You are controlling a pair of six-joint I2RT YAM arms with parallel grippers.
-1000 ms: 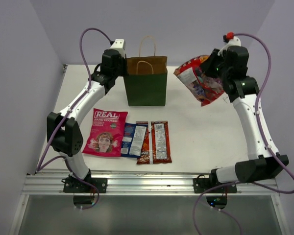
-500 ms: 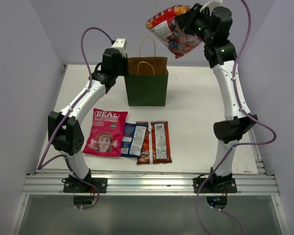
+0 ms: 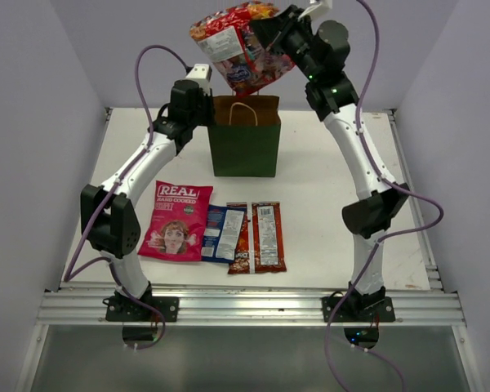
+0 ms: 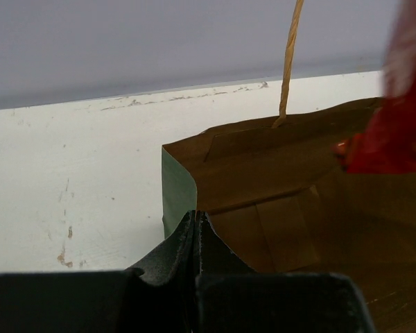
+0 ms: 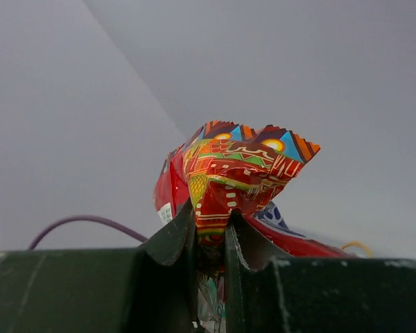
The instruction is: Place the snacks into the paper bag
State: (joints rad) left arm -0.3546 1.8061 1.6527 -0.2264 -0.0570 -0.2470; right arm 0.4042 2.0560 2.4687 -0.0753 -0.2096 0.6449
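The dark green paper bag (image 3: 243, 151) stands upright at the back of the table, its brown inside (image 4: 277, 201) showing. My left gripper (image 3: 206, 110) (image 4: 195, 216) is shut on the bag's left wall near the rim. High over the bag's mouth hangs the red candy bag (image 3: 238, 49) (image 5: 236, 166), with my right gripper (image 3: 271, 33) (image 5: 211, 218) shut on its crimped top edge. The candy bag's lower edge (image 4: 395, 132) reaches the bag's opening in the left wrist view. The pink REAL bag (image 3: 176, 220), blue packet (image 3: 224, 233) and orange-red packet (image 3: 257, 237) lie flat in a row.
The bag's tan loop handles (image 3: 246, 77) (image 4: 288, 62) stand up at the front and back of the opening. The table's white surface (image 3: 335, 204) spreads to the right of the packets. Grey walls close in on both sides, and a metal rail (image 3: 245, 306) runs along the near edge.
My right arm has swung the red candy bag up and to the left, from beside the paper bag's right to above its mouth. The left arm has stayed put.
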